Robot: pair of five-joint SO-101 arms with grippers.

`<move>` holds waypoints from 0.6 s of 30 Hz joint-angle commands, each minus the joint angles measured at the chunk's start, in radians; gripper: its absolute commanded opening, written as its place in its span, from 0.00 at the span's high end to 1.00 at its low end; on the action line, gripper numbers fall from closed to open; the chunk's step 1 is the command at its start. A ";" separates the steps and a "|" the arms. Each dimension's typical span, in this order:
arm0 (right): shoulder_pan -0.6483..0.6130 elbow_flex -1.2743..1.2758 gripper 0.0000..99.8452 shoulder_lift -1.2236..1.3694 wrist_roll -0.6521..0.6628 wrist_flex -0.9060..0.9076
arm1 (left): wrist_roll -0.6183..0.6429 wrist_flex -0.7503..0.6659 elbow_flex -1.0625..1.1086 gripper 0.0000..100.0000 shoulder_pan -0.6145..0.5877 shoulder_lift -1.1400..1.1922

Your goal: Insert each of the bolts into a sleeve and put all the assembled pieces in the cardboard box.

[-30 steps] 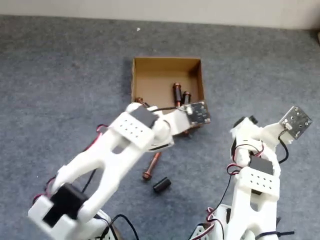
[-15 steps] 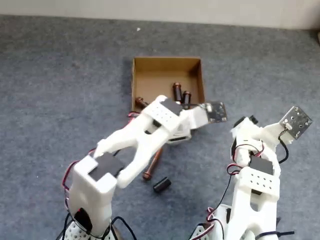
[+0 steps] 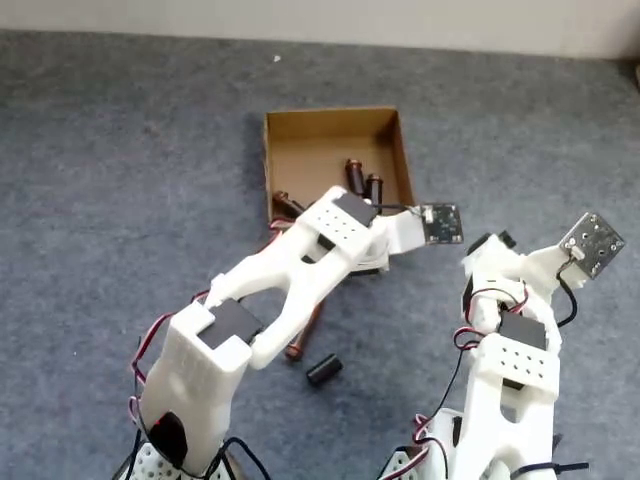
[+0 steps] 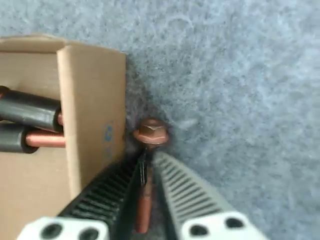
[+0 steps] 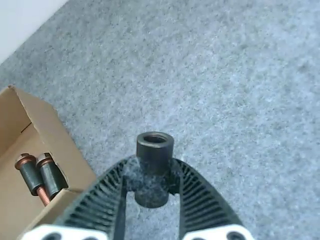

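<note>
Across the grey carpeted table (image 3: 120, 150) the two arms stand side by side, the left arm (image 3: 290, 275) stretched out to the near corner of the cardboard box (image 3: 310, 160) and the right arm (image 3: 510, 360) well apart from it to the side. Two assembled pieces (image 3: 360, 183) lie together inside the box, against the wall nearest the right arm.

Down at that corner, the left gripper (image 4: 148, 160) is closed narrowly on a bolt (image 4: 151, 134). It pinches the shank just under the head, so the head pokes out past the fingertips, just beside the outer wall of the box, and the rest of the shank runs back between the fingers. The right gripper (image 5: 152, 167) clamps a sleeve (image 5: 155, 147) upright with its open mouth showing.

On the carpet between the arms lie a loose bolt (image 3: 300, 338) and, near its head, a loose sleeve (image 3: 323, 369), apart from each other.

The step in hand looks like the joining of a third pair, since each gripper has its half. The next move likely calls for bringing bolt and sleeve together and lining up the bolt's plain end with the sleeve's mouth. That end lies back between the fingers, so the left wrist would probably have to turn first.
</note>
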 commanded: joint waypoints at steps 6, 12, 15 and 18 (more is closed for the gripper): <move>0.007 -0.015 0.99 -0.028 -0.006 -0.035 | -0.006 0.086 -0.015 0.99 -0.005 -0.028; 0.007 -0.015 0.99 -0.028 -0.006 -0.035 | 0.112 0.161 -0.010 0.99 -0.025 -0.193; 0.007 -0.015 0.99 -0.028 -0.006 -0.035 | 0.133 0.158 0.047 0.99 -0.038 -0.282; 0.005 -0.015 0.99 -0.028 -0.006 -0.035 | 0.133 0.155 0.154 0.99 -0.047 -0.392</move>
